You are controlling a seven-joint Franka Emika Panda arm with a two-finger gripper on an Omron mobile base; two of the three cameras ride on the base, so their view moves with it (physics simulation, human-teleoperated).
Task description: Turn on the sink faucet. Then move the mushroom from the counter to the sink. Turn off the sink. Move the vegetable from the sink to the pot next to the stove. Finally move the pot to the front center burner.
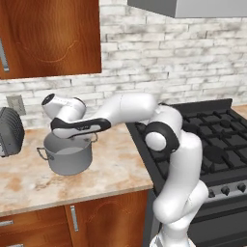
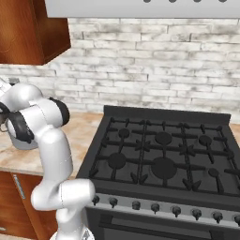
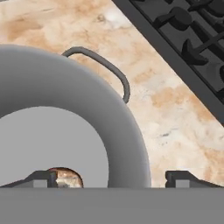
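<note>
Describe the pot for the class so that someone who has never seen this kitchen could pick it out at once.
Start at the black stove and look to the marbled tan counter on its left. There stands the pot: a plain grey metal cylinder, open at the top, with a thin loop handle on each side. Unlike the dark ribbed appliance further left, it is smooth, pale and round.

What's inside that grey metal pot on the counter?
In the hand view, a small tan-brown mushroom lies on the floor of the round grey metal pot. A dark fingertip covers part of it, and the robot's hand hides some of the pot's floor.
</note>
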